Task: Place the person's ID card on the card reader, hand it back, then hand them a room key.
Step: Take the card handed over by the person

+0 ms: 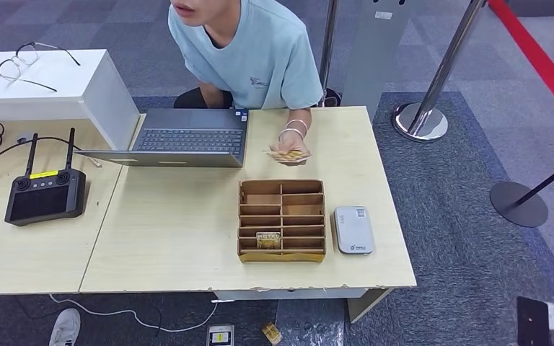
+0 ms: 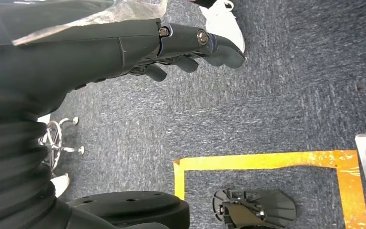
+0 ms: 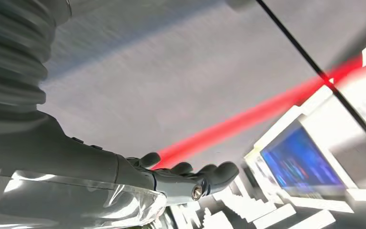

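Two obstacles: laptop [image 1: 187,140]; prob. remote [image 1: 45,193]

No legible text at the reception desk

A small logo on the person's shirt [image 1: 258,82], a mark on the card reader [image 1: 353,229] and a yellow label on the remote controller [image 1: 45,193] are too small to read.

The person [image 1: 249,54] is cut off by the far edge; the card [image 1: 287,154] in their hand [image 1: 291,148] is too small to read. The right wrist view is motion-blurred.
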Controlling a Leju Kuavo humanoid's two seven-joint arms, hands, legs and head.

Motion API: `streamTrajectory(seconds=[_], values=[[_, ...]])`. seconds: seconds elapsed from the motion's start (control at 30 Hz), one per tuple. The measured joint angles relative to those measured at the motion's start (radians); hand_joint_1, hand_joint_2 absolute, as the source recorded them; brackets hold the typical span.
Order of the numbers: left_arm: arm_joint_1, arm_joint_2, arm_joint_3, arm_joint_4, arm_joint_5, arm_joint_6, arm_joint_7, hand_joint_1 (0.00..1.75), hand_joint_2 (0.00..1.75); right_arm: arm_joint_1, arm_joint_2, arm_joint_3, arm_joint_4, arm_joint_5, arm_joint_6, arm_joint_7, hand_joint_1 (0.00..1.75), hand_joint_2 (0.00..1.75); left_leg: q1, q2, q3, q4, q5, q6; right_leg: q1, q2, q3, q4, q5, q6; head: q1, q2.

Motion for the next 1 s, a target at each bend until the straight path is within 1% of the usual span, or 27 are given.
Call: streamTrajectory(seconds=[0.07, 0.17, 0.23, 0.37, 0.43, 0.5, 0.6, 0.67, 0.73, 0.83, 0.93, 1.0], values=[[0.000, 0.000, 0.000, 0.000, -0.001, -0.001, -0.005, 0.00, 1.75, 0.030, 0.008, 0.026, -0.105, 0.011, 0.000, 0.037, 0.00, 1.75, 0.000, 0.000, 0.000, 0.000, 0.000, 0.000, 0.000, 0.000, 0.000, 0.000, 0.000, 0.000, 0.000, 0.000], [0.000, 0.000, 0.000, 0.000, 0.002, -0.001, -0.014, 0.00, 1.75, 0.078, 0.005, 0.088, -0.257, 0.034, 0.000, 0.143, 0.00, 1.75, 0.000, 0.000, -0.001, 0.000, 0.000, 0.000, 0.000, 0.000, 0.000, 0.000, 0.000, 0.000, 0.000, 0.000], [-0.001, 0.000, 0.000, 0.000, 0.005, -0.001, -0.017, 0.00, 1.75, 0.104, -0.006, 0.144, -0.357, 0.073, 0.001, 0.222, 0.00, 1.75, 0.000, 0.000, -0.001, 0.000, 0.000, 0.000, 0.000, 0.000, 0.000, 0.000, 0.000, 0.000, 0.000, 0.000], [-0.002, -0.002, 0.000, 0.000, 0.005, -0.002, -0.019, 0.00, 1.75, 0.126, -0.040, 0.276, -0.538, 0.184, 0.002, 0.328, 0.00, 1.75, 0.000, 0.000, -0.001, 0.000, 0.000, 0.000, 0.000, 0.000, 0.000, 0.000, 0.000, 0.000, 0.000, 0.000], [-0.002, -0.003, 0.000, 0.000, 0.006, -0.003, -0.019, 0.00, 1.75, 0.128, -0.068, 0.354, -0.611, 0.257, 0.003, 0.403, 0.00, 1.75, 0.000, 0.000, -0.001, 0.000, 0.001, 0.000, 0.000, 0.000, 0.001, 0.000, 0.000, 0.000, 0.000, 0.000], [-0.002, -0.004, 0.000, 0.000, 0.007, -0.003, -0.019, 0.00, 1.75, 0.126, -0.111, 0.446, -0.666, 0.340, 0.006, 0.508, 0.00, 1.75, 0.000, 0.000, -0.001, 0.000, 0.001, 0.000, 0.000, -0.001, 0.002, 0.000, 0.000, 0.000, 0.000, 0.000], [-0.002, -0.005, 0.000, 0.000, 0.008, -0.004, -0.019, 0.00, 1.75, 0.101, -0.192, 0.606, -0.723, 0.445, 0.009, 0.671, 0.00, 1.75, 0.000, 0.000, -0.001, 0.000, 0.001, 0.000, 0.000, -0.001, 0.002, 0.001, 0.000, 0.000, 0.000, 0.000], [-0.003, -0.006, 0.000, 0.000, 0.007, -0.005, -0.020, 0.00, 1.75, 0.072, -0.245, 0.712, -0.747, 0.466, 0.015, 0.732, 0.00, 1.75, 0.000, 0.000, 0.000, 0.000, 0.001, 0.000, 0.000, -0.001, 0.002, 0.001, 0.000, 0.000, 0.000, 0.000], [-0.003, -0.006, 0.000, 0.000, 0.006, -0.005, -0.022, 0.00, 1.75, 0.035, -0.293, 0.813, -0.758, 0.439, 0.043, 0.760, 0.00, 1.75, 0.000, 0.000, 0.000, 0.000, 0.001, 0.000, 0.000, -0.001, 0.002, 0.001, 0.000, 0.000, 0.000, 0.000], [-0.004, -0.007, 0.000, 0.000, 0.000, -0.007, -0.024, 0.00, 1.75, -0.043, -0.357, 0.965, -0.760, 0.365, 0.122, 0.774, 0.00, 1.75, 0.000, 0.000, 0.000, 0.000, 0.001, 0.000, 0.000, -0.001, 0.002, 0.001, 0.001, 0.000, 0.000, 0.000], [-0.005, -0.009, 0.000, 0.000, -0.009, -0.014, -0.024, 0.00, 1.75, -0.114, -0.398, 1.104, -0.749, 0.269, 0.177, 0.765, 0.00, 1.75, 0.000, -0.001, 0.000, 0.000, 0.001, 0.000, 0.000, -0.001, 0.001, 0.001, 0.001, 0.000, 0.000, 0.000], [-0.005, -0.010, -0.002, 0.000, -0.017, -0.022, -0.024, 0.00, 1.75, -0.155, -0.414, 1.178, -0.730, 0.186, 0.188, 0.746, 0.00, 1.75, 0.000, -0.001, 0.000, 0.000, 0.001, 0.000, 0.000, -0.001, 0.001, 0.001, 0.001, 0.000, 0.000, 0.000]])
